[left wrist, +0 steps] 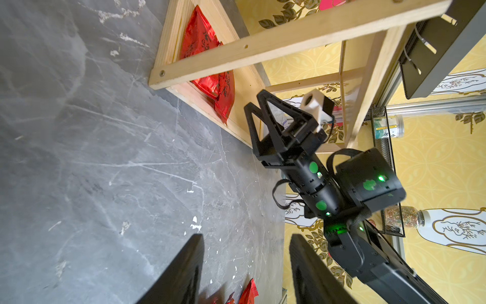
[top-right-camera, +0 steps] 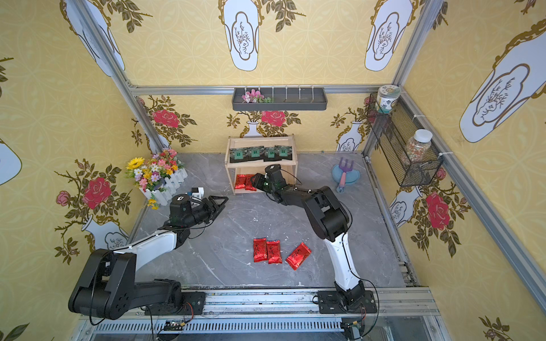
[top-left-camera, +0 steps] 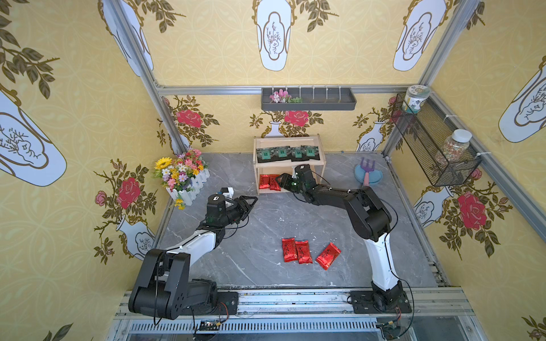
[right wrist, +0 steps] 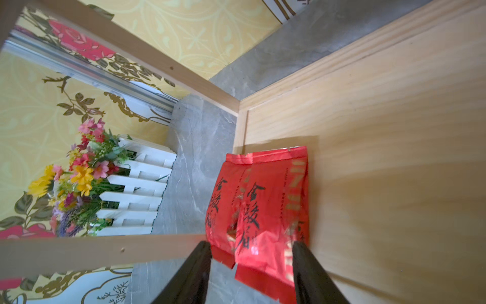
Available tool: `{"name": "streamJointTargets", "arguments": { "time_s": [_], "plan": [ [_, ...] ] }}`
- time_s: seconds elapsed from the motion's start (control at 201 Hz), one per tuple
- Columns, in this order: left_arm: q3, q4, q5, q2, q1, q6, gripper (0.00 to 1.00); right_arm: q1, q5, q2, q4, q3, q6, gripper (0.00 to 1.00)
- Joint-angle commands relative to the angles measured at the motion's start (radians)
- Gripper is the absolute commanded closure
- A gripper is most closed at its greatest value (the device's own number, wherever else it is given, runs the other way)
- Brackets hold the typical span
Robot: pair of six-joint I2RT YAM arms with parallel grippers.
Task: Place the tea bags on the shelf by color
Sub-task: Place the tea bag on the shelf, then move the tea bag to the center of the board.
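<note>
The shelf (top-left-camera: 266, 164) (top-right-camera: 233, 174) stands at the back of the table. Several black tea bags (top-left-camera: 288, 153) (top-right-camera: 260, 153) lie in a row on its upper tier. Two red tea bags (top-left-camera: 269, 182) (right wrist: 265, 205) lie overlapping at the left end of its lower tier. My right gripper (top-left-camera: 280, 182) (right wrist: 252, 244) is at the front of that tier, open, its jaws just to the right of these two bags. Three red tea bags (top-left-camera: 303, 251) (top-right-camera: 273, 251) lie on the table in front. My left gripper (top-left-camera: 252, 204) (left wrist: 247, 237) hovers open and empty left of the shelf.
A white picket box of flowers (top-left-camera: 183, 177) stands at the back left. A blue dish with a purple fork (top-left-camera: 367, 174) lies right of the shelf. A dark grey wall tray (top-left-camera: 308, 99) hangs above, and a black mesh basket (top-left-camera: 431, 141) with jars is on the right wall.
</note>
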Motion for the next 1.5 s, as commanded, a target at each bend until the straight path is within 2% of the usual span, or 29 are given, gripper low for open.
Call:
{"name": "streamJointTargets", "arguments": {
  "time_s": [0.0,0.139,0.249,0.364,0.558,0.727,0.812,0.931,1.081,1.32,1.499],
  "plan": [
    [-0.02,0.017,0.01,0.005,-0.009,0.015,0.42,0.014,0.036,-0.069,-0.05,-0.062,-0.094,0.44],
    [-0.045,0.01,-0.007,-0.001,-0.05,0.038,0.42,0.039,0.048,-0.17,-0.111,-0.167,-0.184,0.44],
    [-0.051,-0.033,-0.05,-0.012,-0.123,0.102,0.42,0.065,0.061,-0.248,-0.189,-0.233,-0.264,0.43],
    [-0.033,-0.138,-0.202,-0.04,-0.253,0.221,0.41,0.076,0.054,-0.301,-0.265,-0.276,-0.306,0.42],
    [-0.039,-0.207,-0.415,-0.097,-0.458,0.398,0.38,0.082,0.049,-0.394,-0.257,-0.372,-0.328,0.39],
    [-0.024,-0.235,-0.632,-0.104,-0.71,0.557,0.25,0.065,0.037,-0.459,-0.243,-0.422,-0.314,0.37],
    [-0.001,-0.252,-0.69,-0.057,-0.791,0.601,0.21,0.054,0.027,-0.482,-0.233,-0.443,-0.303,0.36],
    [0.053,-0.292,-0.722,0.041,-0.862,0.635,0.19,0.05,0.02,-0.507,-0.233,-0.459,-0.302,0.35],
    [0.092,-0.342,-0.772,0.104,-0.942,0.66,0.12,0.044,0.022,-0.531,-0.241,-0.478,-0.3,0.32],
    [0.096,-0.441,-0.838,0.081,-1.002,0.656,0.07,0.031,0.018,-0.55,-0.237,-0.49,-0.296,0.24],
    [0.091,-0.513,-0.853,0.067,-1.027,0.606,0.05,0.027,0.01,-0.543,-0.234,-0.485,-0.288,0.22]
  ]
}}
